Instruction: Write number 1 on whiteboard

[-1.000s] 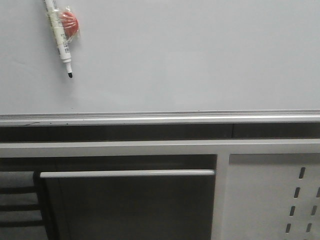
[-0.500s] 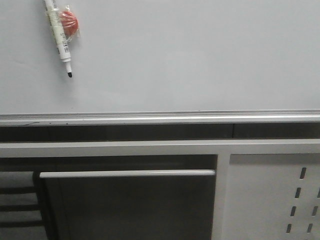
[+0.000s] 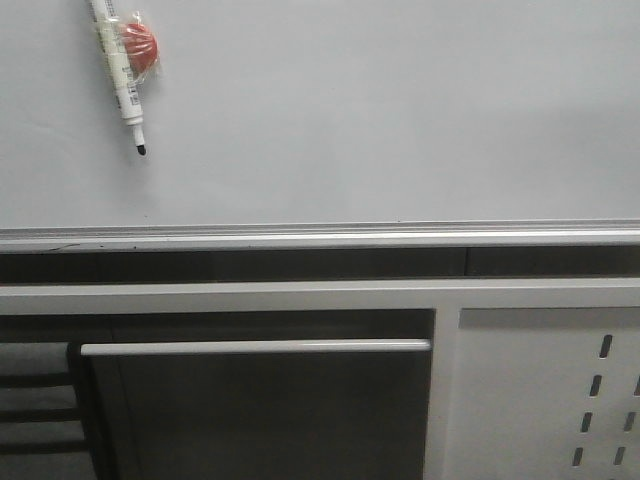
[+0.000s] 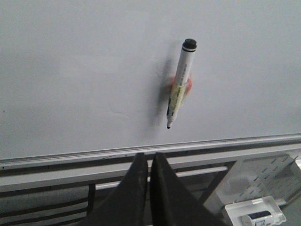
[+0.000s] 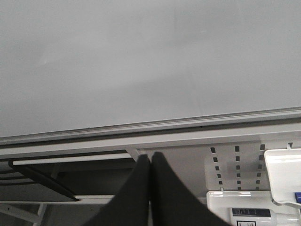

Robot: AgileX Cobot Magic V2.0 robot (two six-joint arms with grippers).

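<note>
The whiteboard fills the upper part of the front view, with its silver rail below; it also shows in the left wrist view and the right wrist view. No drawn number 1 is visible on it. A white marker with a black tip hangs on the board at the upper left, taped to a red round magnet; it also shows in the left wrist view. My left gripper is shut and empty, below the board. My right gripper is shut and empty, below the rail. Neither gripper shows in the front view.
Below the rail a pale frame bar runs across, with a dark opening and a silver bar under it. A white panel with slots stands at the lower right. A clear plastic tray holds a marker; another tray is in the right wrist view.
The marker and magnet sit in the same place in the front view as a second ago; nothing has visibly changed.
</note>
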